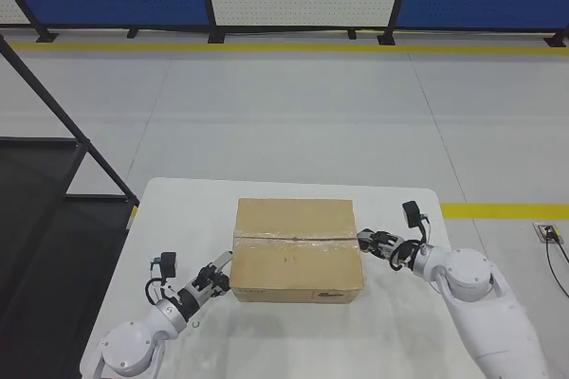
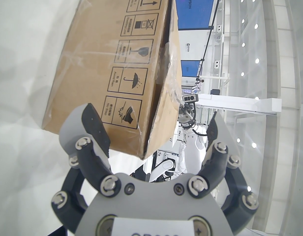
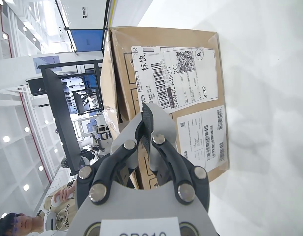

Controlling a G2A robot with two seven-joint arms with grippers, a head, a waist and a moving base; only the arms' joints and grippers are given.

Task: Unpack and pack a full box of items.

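Brown cardboard box [image 1: 297, 248] sits centred on the table [image 1: 190, 204] — flaps closed, apparently taped.

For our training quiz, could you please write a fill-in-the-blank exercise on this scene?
The left tool is ___.
The right tool is ___.
The cardboard box has its top flaps ___.
Its shipping labels face the ___ tool.
Missing words: open; shut; closed; right.

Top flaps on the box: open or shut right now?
Shut. In the top view both flaps of the box lie flat, meeting along a seam across its top. Whether that seam is sealed, cannot tell.
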